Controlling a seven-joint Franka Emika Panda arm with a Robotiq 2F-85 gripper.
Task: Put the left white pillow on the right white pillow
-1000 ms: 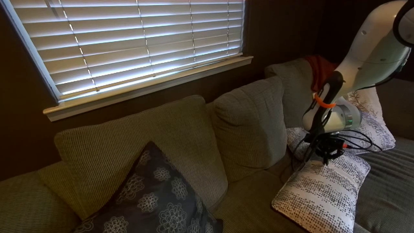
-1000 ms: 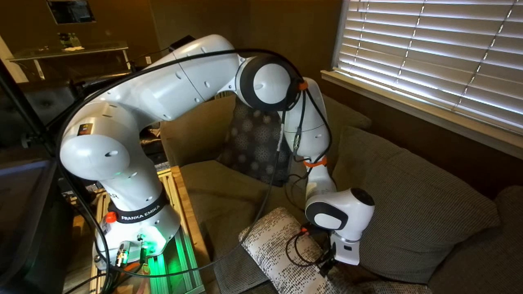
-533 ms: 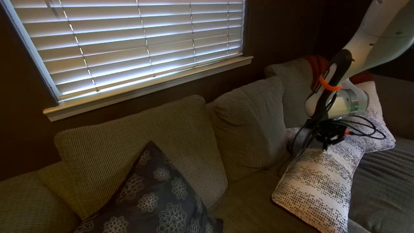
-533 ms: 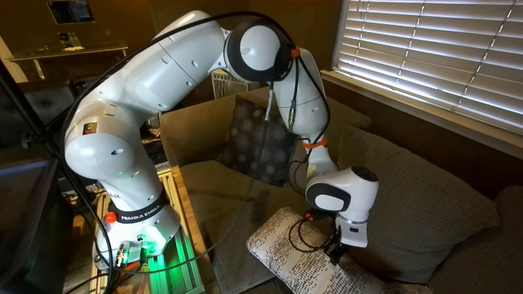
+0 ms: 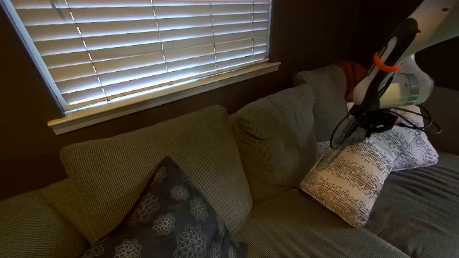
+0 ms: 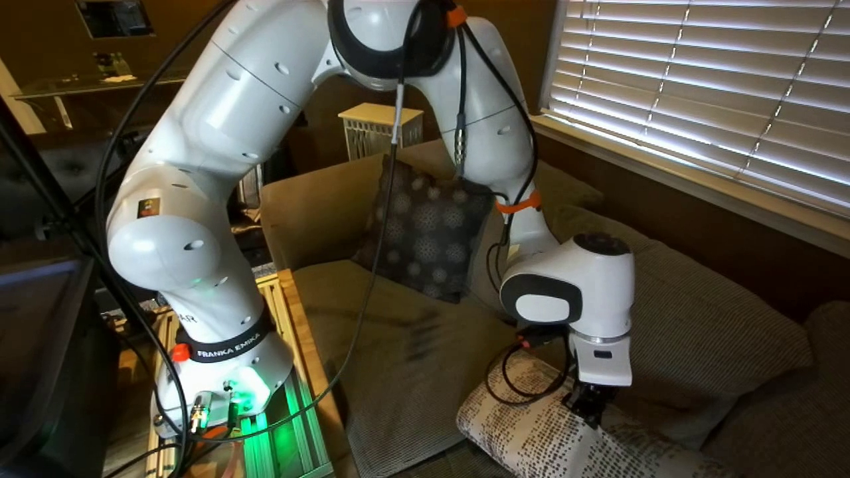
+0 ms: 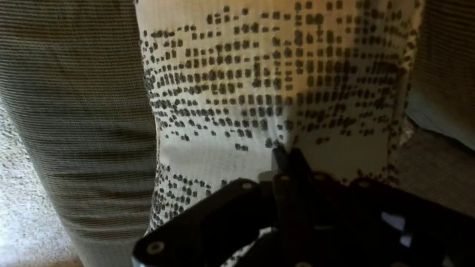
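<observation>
The left white pillow (image 7: 222, 81), off-white with dark speckled bands, hangs tilted from my gripper (image 7: 286, 151). In the wrist view the fingertips are pinched together on a fold of its fabric. Both exterior views show the gripper (image 5: 368, 135) above this pillow (image 6: 531, 425), its upper part drawn up and its lower end down near the seat. The right white pillow (image 5: 417, 154), paler with a finer print, lies on the couch behind it in an exterior view. Much of that pillow is hidden by the lifted one.
A dark floral pillow (image 5: 179, 215) leans at the couch's far end from the lifted one. Grey back cushions (image 5: 276, 143) line the wall below the window blinds. A cream pillow (image 5: 412, 111) and a red cloth (image 5: 353, 77) are behind the arm. Loose cables (image 6: 524, 385) loop beside the gripper.
My gripper has risen and shifted toward the right white pillow, carrying the left white pillow with it. The held pillow's lower end has swung the same way, baring more seat.
</observation>
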